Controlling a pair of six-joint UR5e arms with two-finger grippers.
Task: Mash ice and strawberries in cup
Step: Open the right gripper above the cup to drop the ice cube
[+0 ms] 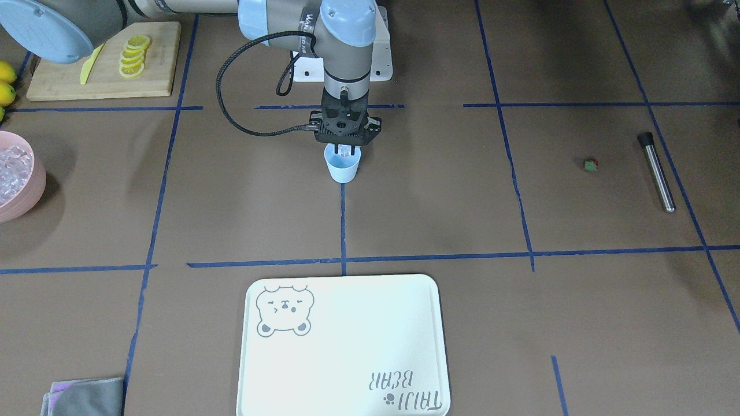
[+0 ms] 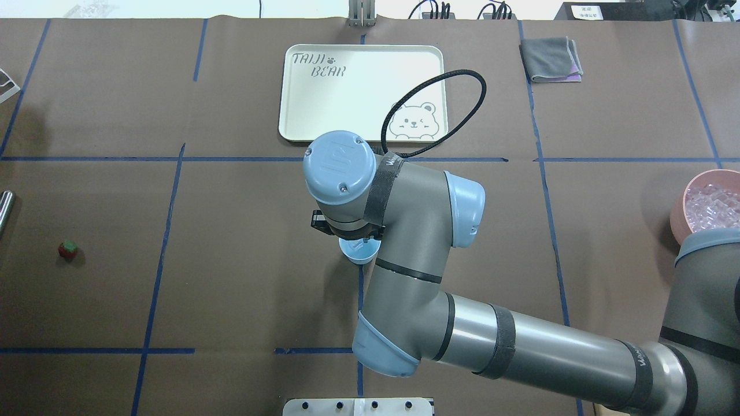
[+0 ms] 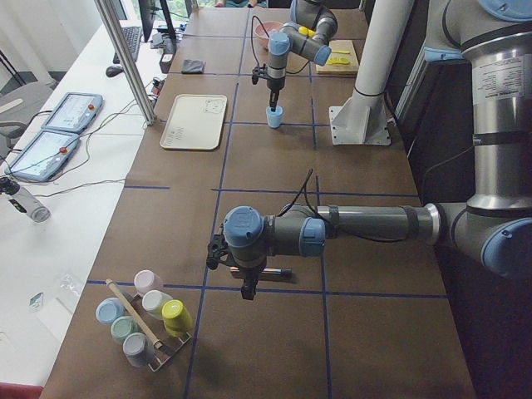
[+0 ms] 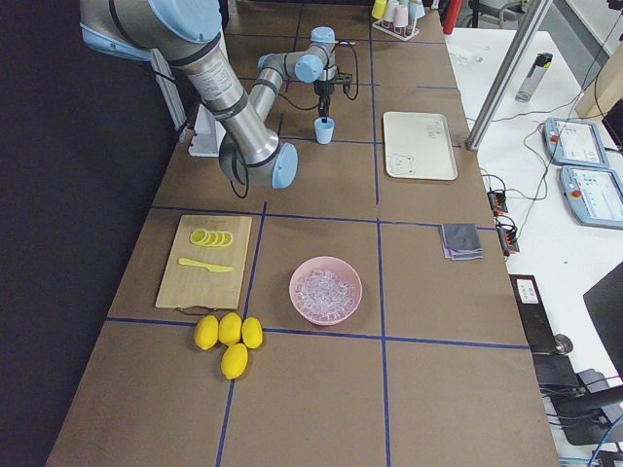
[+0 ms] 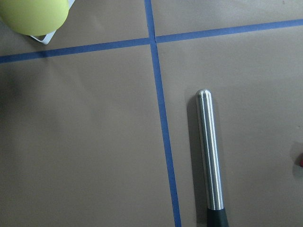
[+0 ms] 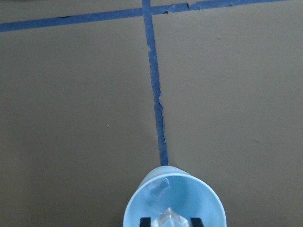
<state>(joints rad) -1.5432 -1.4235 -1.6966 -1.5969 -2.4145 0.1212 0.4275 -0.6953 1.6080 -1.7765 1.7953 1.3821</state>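
Observation:
The pale-blue cup stands at the table's centre on a blue tape line. My right gripper hangs straight over its mouth. Its jaws are closed on a clear ice cube between them. Another cube lies inside the cup. The heap of ice fills a pink bowl. The strawberry lies alone on the table beside a steel muddler. My left gripper hovers over the muddler. I cannot tell whether it is open or shut.
A white bear tray lies in front of the cup. A cutting board carries lemon slices and a yellow knife, with whole lemons nearby. A grey cloth sits at a corner. A rack of coloured cups stands near the left arm.

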